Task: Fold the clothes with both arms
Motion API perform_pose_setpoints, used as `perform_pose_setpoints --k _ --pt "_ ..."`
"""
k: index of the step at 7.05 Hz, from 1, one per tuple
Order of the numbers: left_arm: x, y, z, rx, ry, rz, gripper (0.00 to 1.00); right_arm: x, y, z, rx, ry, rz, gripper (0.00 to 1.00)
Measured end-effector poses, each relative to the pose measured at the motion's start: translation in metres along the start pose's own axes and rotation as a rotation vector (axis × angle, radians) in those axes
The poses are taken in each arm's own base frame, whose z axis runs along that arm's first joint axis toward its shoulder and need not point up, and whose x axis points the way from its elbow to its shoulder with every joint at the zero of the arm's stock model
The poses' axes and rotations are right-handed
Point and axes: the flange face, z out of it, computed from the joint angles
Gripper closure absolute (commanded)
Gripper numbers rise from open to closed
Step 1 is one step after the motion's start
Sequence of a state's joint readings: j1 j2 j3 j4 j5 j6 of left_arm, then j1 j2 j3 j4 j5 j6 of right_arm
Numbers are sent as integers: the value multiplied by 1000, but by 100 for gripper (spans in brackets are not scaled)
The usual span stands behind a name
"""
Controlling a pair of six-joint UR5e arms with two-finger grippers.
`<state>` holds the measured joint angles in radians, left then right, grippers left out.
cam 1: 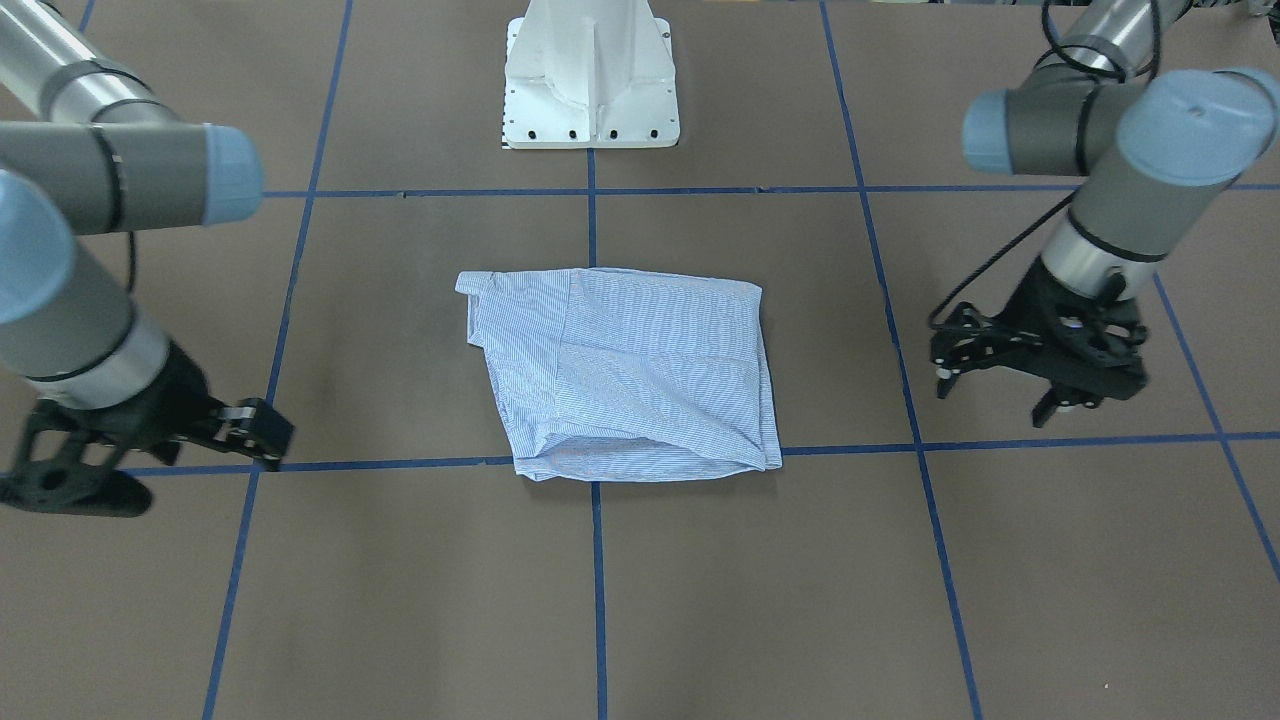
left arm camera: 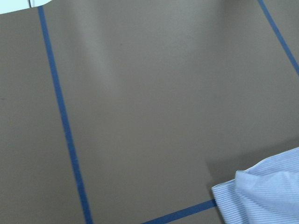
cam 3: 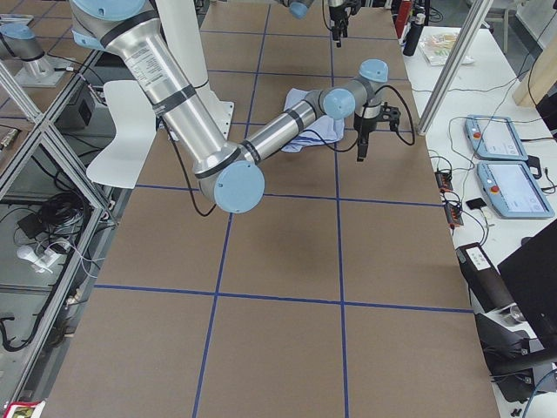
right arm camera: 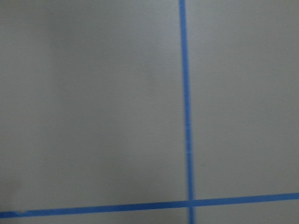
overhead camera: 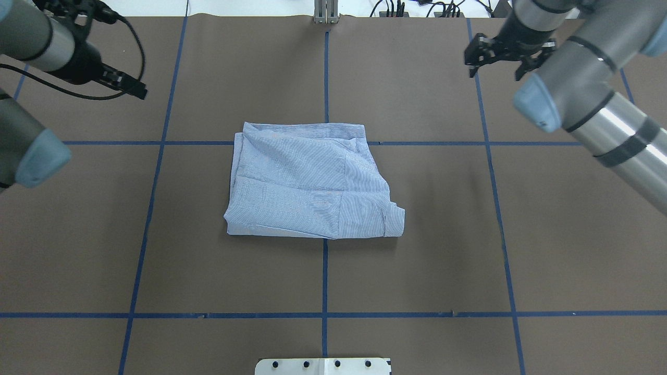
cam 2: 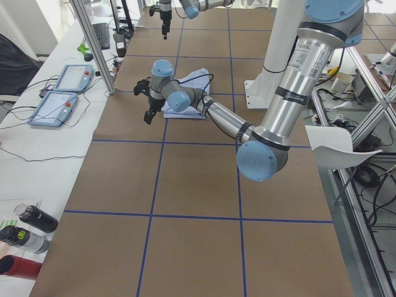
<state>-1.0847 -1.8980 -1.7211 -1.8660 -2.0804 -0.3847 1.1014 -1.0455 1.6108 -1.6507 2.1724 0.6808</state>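
Note:
The light blue striped shirt [cam 1: 620,370] lies folded into a rough rectangle in the middle of the brown table; it also shows in the overhead view [overhead camera: 312,182], and one corner shows in the left wrist view [left arm camera: 266,191]. My left gripper [cam 1: 995,400] hangs open and empty above the table, well off to the shirt's side; in the overhead view [overhead camera: 130,88] it is seen side-on. My right gripper [overhead camera: 495,65] is open and empty on the opposite side, near the far edge; it also shows in the front view [cam 1: 250,430]. Neither gripper touches the shirt.
The white pedestal base [cam 1: 590,90] stands at the robot's side of the table. Blue tape lines [overhead camera: 325,281] mark a grid on the brown surface. Teach pendants [cam 2: 62,93] and bottles [cam 2: 28,232] lie on a side bench beyond the far edge.

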Motion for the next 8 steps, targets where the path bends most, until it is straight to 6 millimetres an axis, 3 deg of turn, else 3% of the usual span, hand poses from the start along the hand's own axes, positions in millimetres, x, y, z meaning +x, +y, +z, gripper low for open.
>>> perform_pose_setpoints --k 2,3,4,5,6,8 --pt "-128 65 -39 -35 -65 103 0 162 33 -11 -19 56 -176 0" --pt "-180 109 -56 -56 -75 90 0 235 63 -13 -37 79 -235 0" --pt "-218 154 -69 -73 -72 35 0 296 102 -15 -58 91 -258 0" --pt "-243 195 -76 -95 -77 -27 0 337 144 -12 -79 85 -248 0" --pt "-258 223 -80 -114 -85 -75 0 362 179 -8 -89 68 -226 0" --pt "-276 257 -84 -179 -90 -177 0 379 210 -4 -93 41 -151 0"
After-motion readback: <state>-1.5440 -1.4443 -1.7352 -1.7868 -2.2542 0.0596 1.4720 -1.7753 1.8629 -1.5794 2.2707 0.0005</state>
